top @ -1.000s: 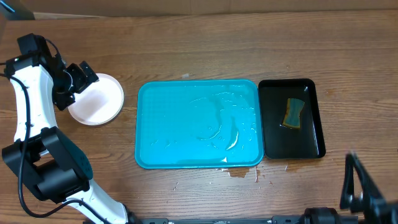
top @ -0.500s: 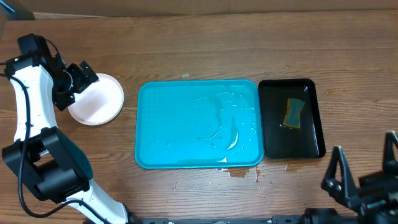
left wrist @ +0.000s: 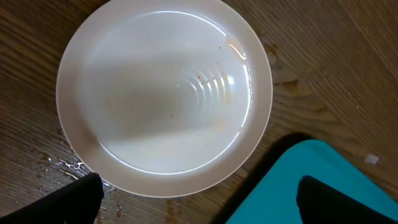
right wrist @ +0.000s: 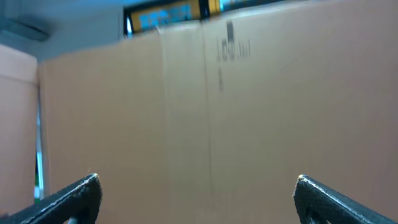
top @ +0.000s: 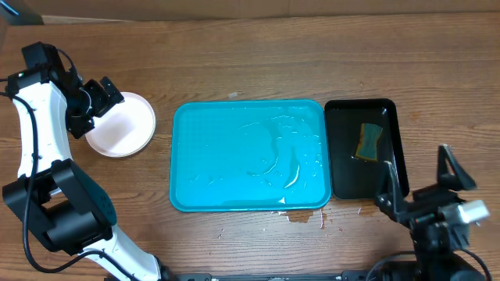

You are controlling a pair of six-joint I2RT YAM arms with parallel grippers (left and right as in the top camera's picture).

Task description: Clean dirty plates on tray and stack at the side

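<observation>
Right gripper (top: 418, 181) has swung up near the black tray (top: 348, 176), jaws spread and empty, left gripper (top: 99, 97) hangs spread over the plates (top: 125, 129) stacked on the side (top: 148, 168), left of the bare tray (top: 234, 179), so I judge cleaning done.

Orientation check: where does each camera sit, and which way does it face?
Overhead: above the table, looking straight down at the turquoise tray, black tray and white plate; left gripper and right gripper show.
Left wrist: over the white plate, looking down; its dark fingertips at the bottom edge.
Right wrist: faces sideways at blurred cardboard; fingertips in bottom corners.
Shared: overhead and left wrist both show plate and tray corner.
</observation>
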